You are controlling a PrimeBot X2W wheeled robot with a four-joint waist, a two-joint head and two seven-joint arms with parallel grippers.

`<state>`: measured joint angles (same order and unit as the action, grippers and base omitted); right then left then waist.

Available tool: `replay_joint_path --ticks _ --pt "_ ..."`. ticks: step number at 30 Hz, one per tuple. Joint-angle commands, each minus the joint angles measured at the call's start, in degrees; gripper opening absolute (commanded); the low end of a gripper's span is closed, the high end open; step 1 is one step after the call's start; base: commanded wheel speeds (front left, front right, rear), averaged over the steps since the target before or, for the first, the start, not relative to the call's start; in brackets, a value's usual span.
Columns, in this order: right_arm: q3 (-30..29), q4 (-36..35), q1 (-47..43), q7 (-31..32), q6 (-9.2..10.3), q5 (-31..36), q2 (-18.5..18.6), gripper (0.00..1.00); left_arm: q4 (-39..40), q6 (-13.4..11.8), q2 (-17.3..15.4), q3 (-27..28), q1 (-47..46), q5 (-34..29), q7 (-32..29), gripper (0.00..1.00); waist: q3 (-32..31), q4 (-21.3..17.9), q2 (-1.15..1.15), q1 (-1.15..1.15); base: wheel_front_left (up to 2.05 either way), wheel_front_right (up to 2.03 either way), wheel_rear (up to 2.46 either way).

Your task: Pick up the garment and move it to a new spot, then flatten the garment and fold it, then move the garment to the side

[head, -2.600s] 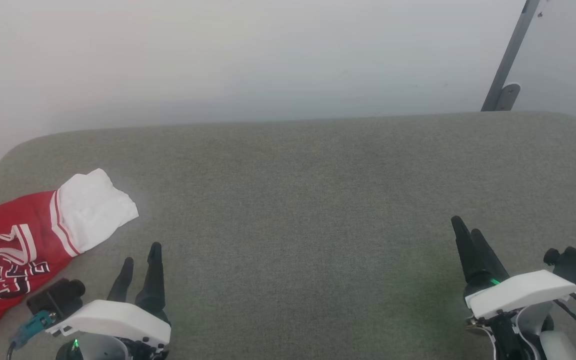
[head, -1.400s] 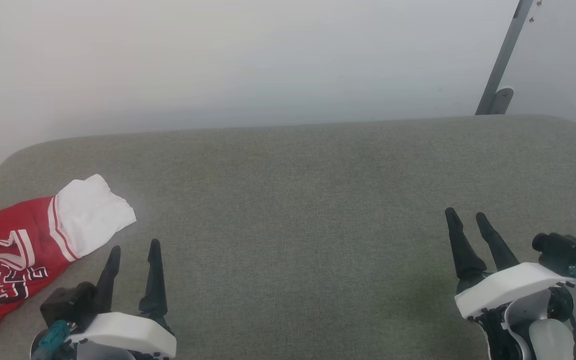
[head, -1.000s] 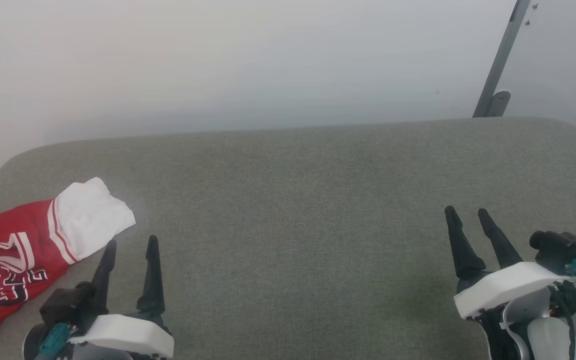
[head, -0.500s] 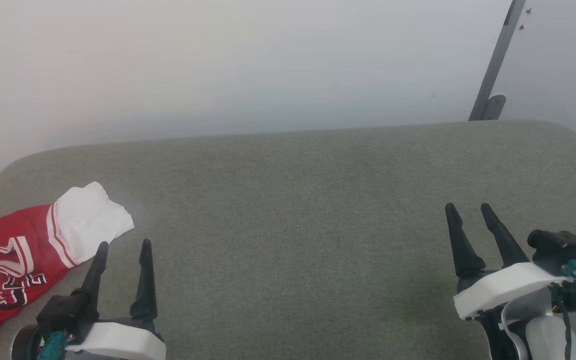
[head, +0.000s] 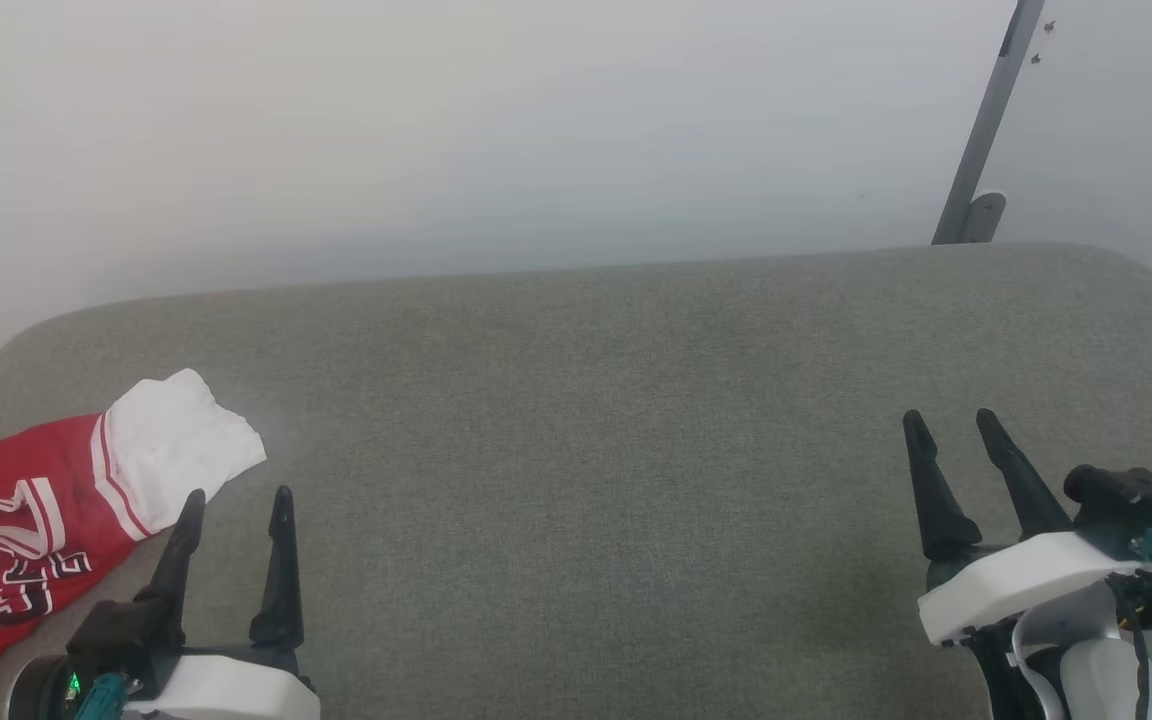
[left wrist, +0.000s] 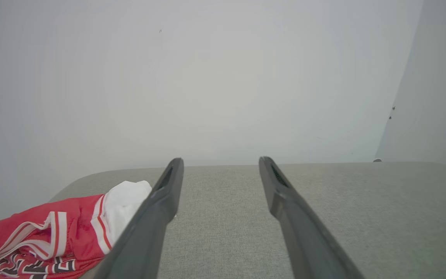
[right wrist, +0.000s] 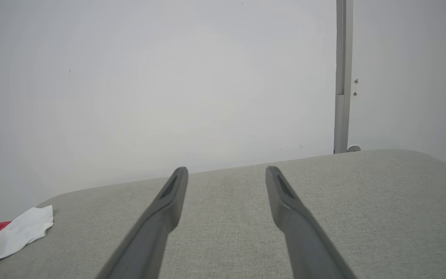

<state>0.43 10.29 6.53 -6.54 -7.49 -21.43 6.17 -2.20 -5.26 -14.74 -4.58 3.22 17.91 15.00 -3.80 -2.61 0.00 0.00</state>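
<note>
Garment (head: 26, 480) — crumpled red jersey, white sleeve — on grey woven table (head: 636, 400); left gripper (head: 238, 494), right gripper (head: 946, 414) spread.

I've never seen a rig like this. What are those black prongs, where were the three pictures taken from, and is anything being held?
It's a two-armed robot; the prongs are the fingers of its grippers, its hands. One picture is from a camera on its head, looking down at a grey padded surface: left gripper at lower left, right gripper at lower right. The other two are from cameras on each wrist, looking along that gripper's fingers. Both grippers are open and hold nothing. A red shirt with a white sleeve end lies crumpled at the surface's left edge, near the left gripper.
</note>
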Motion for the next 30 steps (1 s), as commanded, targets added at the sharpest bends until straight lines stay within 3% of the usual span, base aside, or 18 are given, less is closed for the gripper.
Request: replay_joint_path --ticks 1,17,30 --pt "-0.05 -0.24 -0.26 -0.21 0.00 0.44 0.11 1.00 -0.17 0.31 -0.04 0.30 0.37 -0.19 0.27 1.00 0.03 -0.02 0.00 0.00 0.00 0.00 0.00" --pt "-0.71 -0.71 -1.13 -0.14 0.00 0.60 -0.11 1.00 -1.00 0.94 0.40 2.19 0.21 -0.12 0.26 1.00 0.05 0.56 0.00 0.00 0.00 0.00 0.00" --pt "1.42 -1.07 -1.26 0.86 0.00 -0.16 0.38 1.00 -2.60 -0.45 -1.06 5.86 -1.17 0.92 0.26 1.00 -1.02 7.98 0.00 0.00 0.00 0.00 0.00"
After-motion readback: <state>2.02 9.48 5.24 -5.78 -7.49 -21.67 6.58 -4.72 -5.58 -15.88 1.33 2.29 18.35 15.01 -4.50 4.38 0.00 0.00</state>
